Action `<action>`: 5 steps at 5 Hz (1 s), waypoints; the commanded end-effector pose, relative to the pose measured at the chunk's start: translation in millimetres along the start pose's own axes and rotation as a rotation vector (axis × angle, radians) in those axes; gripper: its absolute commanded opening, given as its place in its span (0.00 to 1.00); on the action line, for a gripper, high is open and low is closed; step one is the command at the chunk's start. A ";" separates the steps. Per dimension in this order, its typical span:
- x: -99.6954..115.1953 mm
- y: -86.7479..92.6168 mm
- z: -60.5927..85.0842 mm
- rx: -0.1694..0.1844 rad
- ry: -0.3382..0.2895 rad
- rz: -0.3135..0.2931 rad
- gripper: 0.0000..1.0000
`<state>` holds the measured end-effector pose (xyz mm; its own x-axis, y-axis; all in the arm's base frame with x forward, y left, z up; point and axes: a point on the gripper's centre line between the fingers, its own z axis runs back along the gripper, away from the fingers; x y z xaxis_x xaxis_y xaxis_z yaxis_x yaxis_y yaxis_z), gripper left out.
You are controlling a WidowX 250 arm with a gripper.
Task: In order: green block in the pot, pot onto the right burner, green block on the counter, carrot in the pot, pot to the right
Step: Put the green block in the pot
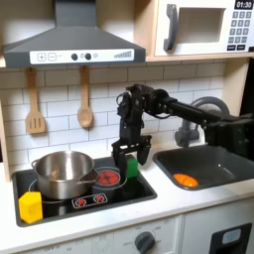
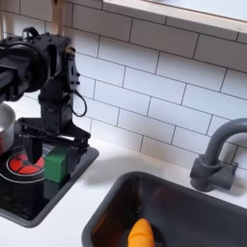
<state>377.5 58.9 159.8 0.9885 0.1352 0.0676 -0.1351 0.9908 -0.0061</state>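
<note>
Green block (image 1: 132,169) sits on the stovetop's right edge in the first exterior view, directly under the fingers (image 1: 131,156), which hang spread to either side of it and grip nothing. The pot (image 1: 63,172) stands well to its left, apparently empty; the carrot (image 1: 186,180) lies in the sink (image 1: 220,171).

In the second exterior view, the green block (image 2: 56,165) sits just beside one lowered finger (image 2: 36,154), and the carrot (image 2: 142,233) rests in the sink (image 2: 193,207).
</note>
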 end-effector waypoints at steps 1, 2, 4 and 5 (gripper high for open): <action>5.7 -1.8 -11.1 0.008 0.017 -0.010 1.00; 1.4 -1.4 -15.6 -0.005 0.034 -0.014 1.00; -3.6 -1.7 -21.8 -0.013 0.048 -0.027 0.00; -2.5 -3.7 -14.5 -0.017 0.022 -0.035 0.00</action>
<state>375.9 55.6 139.3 0.9941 0.1047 0.0273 -0.1041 0.9943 -0.0213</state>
